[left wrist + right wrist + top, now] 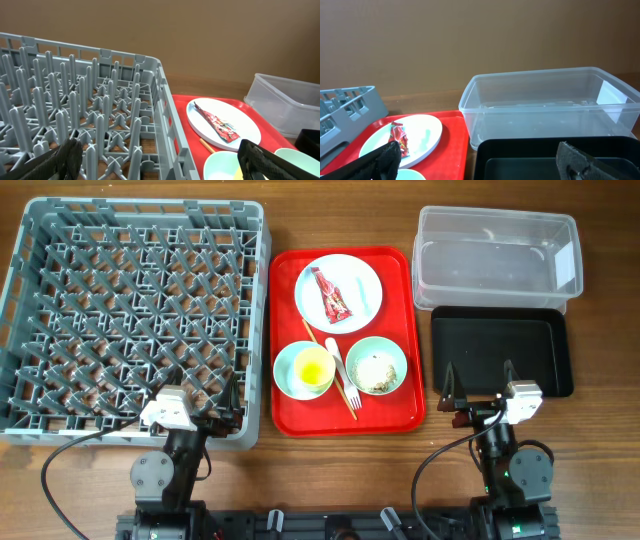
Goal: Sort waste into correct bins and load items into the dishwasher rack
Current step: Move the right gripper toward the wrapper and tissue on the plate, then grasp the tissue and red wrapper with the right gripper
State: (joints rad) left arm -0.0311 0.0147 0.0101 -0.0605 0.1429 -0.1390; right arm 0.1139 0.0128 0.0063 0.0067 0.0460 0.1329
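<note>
A red wrapper (332, 296) lies on the pale plate (360, 275) at the back of the red serving tray (290, 275). A yellow cup (312, 366) sits in the left mint bowl (286, 370). Beige crumbs (377, 370) lie in the right mint bowl (398, 352). A white fork (336, 360) and a wooden stick (349, 398) lie between the bowls. The grey rack (130, 320) is at left. The clear tub (495, 255) and black tray (500, 350) are at right. My left gripper (205, 405) is open at the rack's near edge. My right gripper (478, 385) is open at the black tray's near edge.
The rack (90, 115) fills the left wrist view, with plate (250, 131) and wrapper (217, 125) to its right. The right wrist view shows the clear tub (540, 105), black tray (530, 155), plate (427, 132) and wrapper (400, 137). Cables trail near the table's front edge.
</note>
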